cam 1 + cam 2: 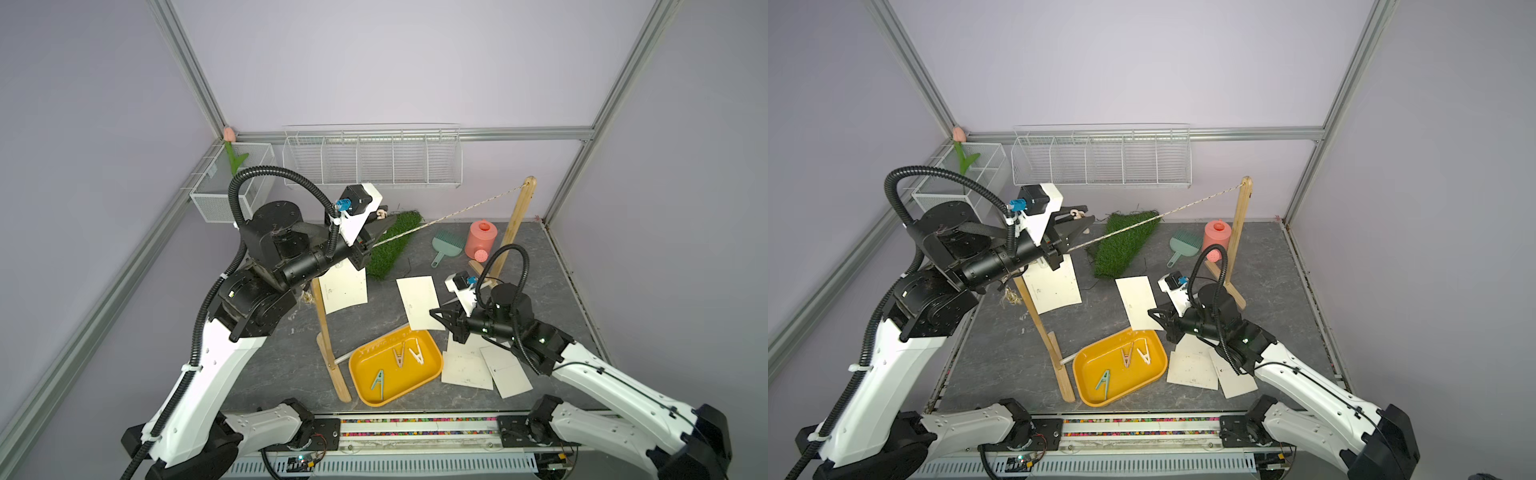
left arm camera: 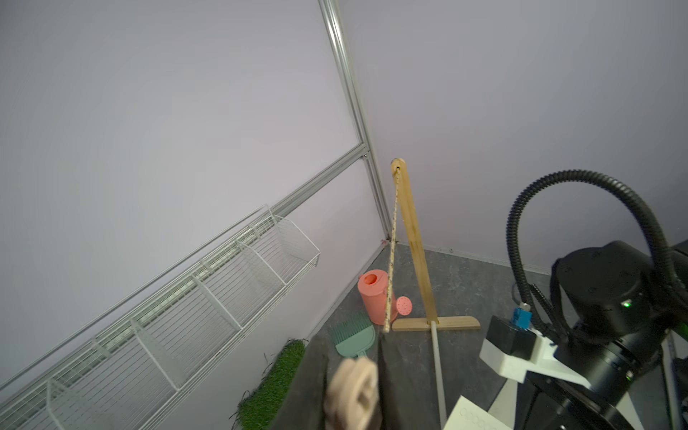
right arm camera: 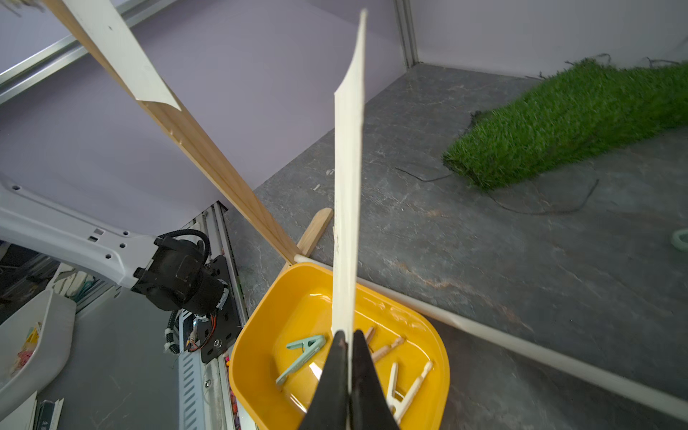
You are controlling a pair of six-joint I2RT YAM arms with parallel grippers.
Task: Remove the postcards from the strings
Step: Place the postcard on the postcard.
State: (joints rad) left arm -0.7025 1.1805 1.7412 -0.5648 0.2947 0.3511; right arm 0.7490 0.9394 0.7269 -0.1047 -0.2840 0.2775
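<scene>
Pinching the held postcard (image 3: pixel 348 186) by its near edge in the right hand (image 3: pixel 349 335), with both fingers pressed flat against its faces. Carrying it upright and edge-on, low down near the far right corner of the yellow tray (image 3: pixel 257 327) and apart from the rope (image 1: pixel 457 212). Passing close to three clothespins (image 1: pixel 399 355) lying in that tray, with the left wooden post (image 1: pixel 322 311) and its foot standing just beside the tray on the left. Reaching in over a loose pile of postcards (image 1: pixel 465 370) lying flat on the grey surface (image 1: pixel 548 266) just right of the tray.

Gripping a beige clothespin (image 2: pixel 352 387) between the narrowly parted fingers of the left hand (image 2: pixel 348 346), high up near the left end of the rope, with the rope running just beside one finger. Covering the top edge of the hanging postcard (image 1: pixel 345 286) with that wrist, so hiding whether it is pinned.

Stretching on to the right post (image 1: pixel 513 228), crossing above a green grass mat (image 1: pixel 390 245). Sharing the far right of the surface with a teal dustpan (image 1: pixel 446 247) and a pink watering can (image 1: pixel 480 239), below a white wire shelf (image 1: pixel 374 158) on the far wall.
</scene>
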